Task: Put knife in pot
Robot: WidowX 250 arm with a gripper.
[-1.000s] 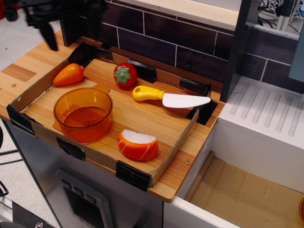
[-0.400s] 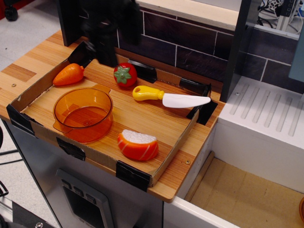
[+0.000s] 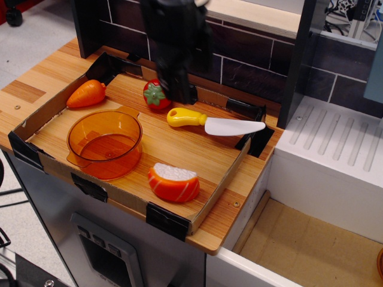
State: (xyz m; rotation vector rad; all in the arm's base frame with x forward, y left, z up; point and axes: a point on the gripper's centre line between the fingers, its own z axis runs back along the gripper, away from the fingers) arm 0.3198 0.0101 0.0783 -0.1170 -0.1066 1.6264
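Tray (image 3: 36,122) of cardboard with black taped corners sits on the wooden counter (image 3: 27,89). Far left inside it: toy carrot (image 3: 87,93), lying on its side by the back-left wall. In front of that, the pot (image 3: 105,143), upright, near the tray's front-left edge, nothing inside it. Toy tomato (image 3: 156,95) at the back, partly hidden by the arm. Gripper (image 3: 177,89) is a dark blur hanging over the back of the tray, its tip just beside the tomato and just above the handle end of the knife (image 3: 214,122); can't tell how far the jaws are spread, nothing seen in its grasp. Knife lies flat on the tray floor right of centre, yellow handle pointing left, white blade tip reaching the right wall. Well apart from the pot. Orange-and-white food wedge (image 3: 174,182) sits near the front edge, between pot and knife but closer to the camera.
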